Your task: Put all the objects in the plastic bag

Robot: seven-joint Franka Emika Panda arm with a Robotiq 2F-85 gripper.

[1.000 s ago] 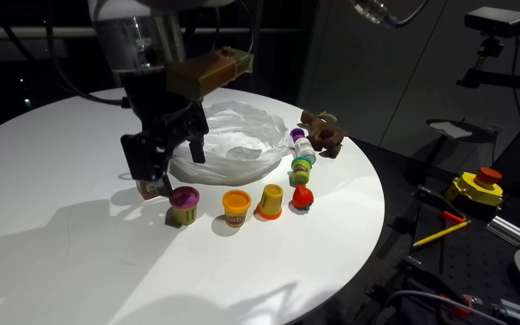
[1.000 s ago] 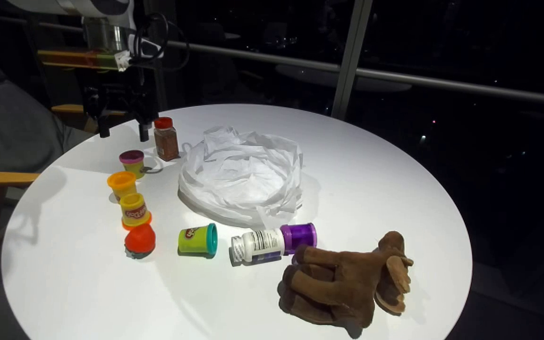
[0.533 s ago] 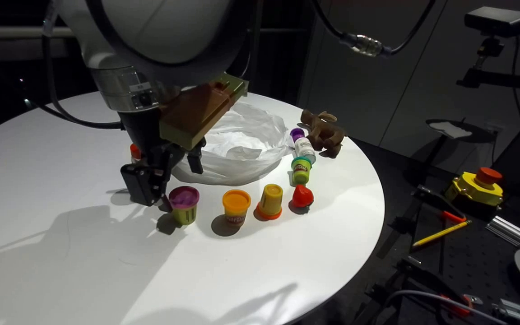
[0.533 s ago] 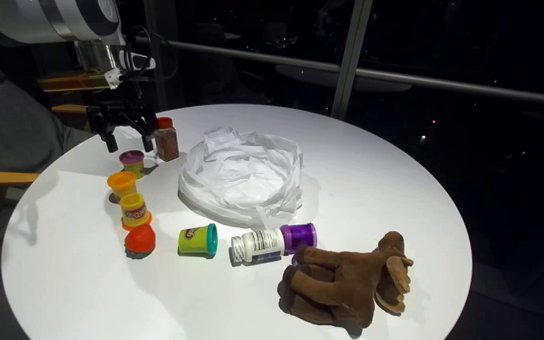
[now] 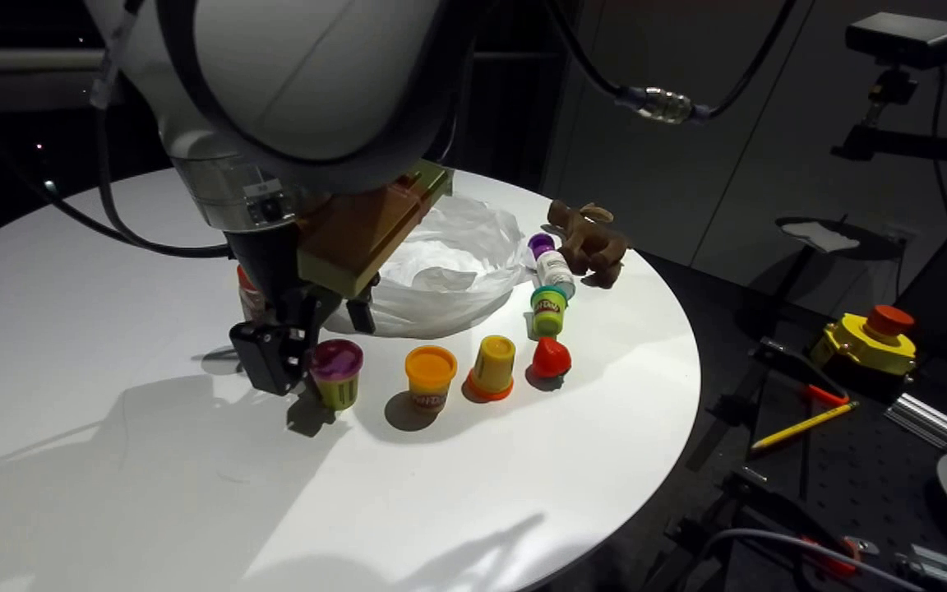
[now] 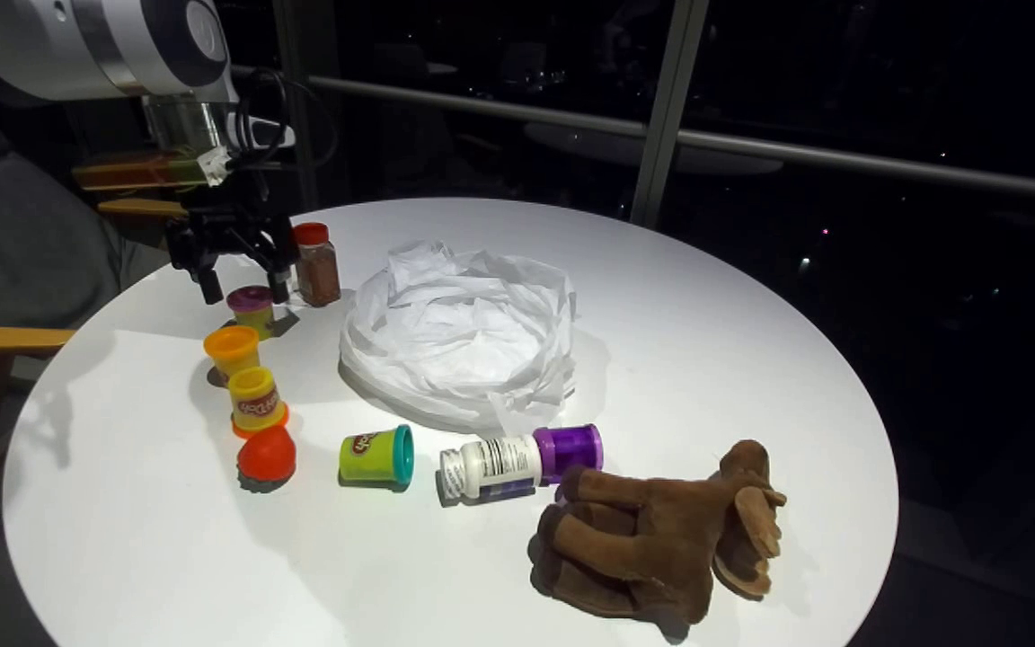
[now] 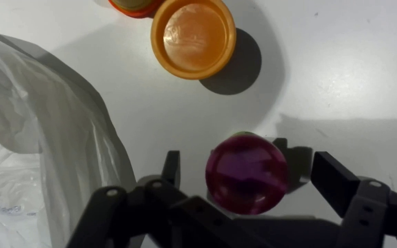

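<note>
"So all the objects on this white table (image 6: 724, 386) go in the plastic bag (image 6: 459, 332)?"

"Yes; it sits mouth-up, and every item I see is outside it. Film that thin should be limp, nearly weightless, easily dragged."

"And the brown plush toy (image 6: 661, 535), by the edge?"

"Soft and forgiving, I'd guess. Squeeze the body, not a leg."

"What does the gripper (image 7: 249, 168) hold?"

"Nothing. The jaws stand wide apart."

"The red-lidded jar (image 6: 318, 272), upright near it?"

"Probably heavier, stiff, smooth; its flat sides suit a grip. But between the jaws stands the purple-lidded tub (image 7: 246, 175), a gap to either side in the wrist view. Light, rigid, a bit slick, I'd say; close below the lid, which might pop off."

"And the red toy piece (image 6: 267, 454)?"

"Smaller still, rounded, likely to roll. Pinch its middle."
</note>
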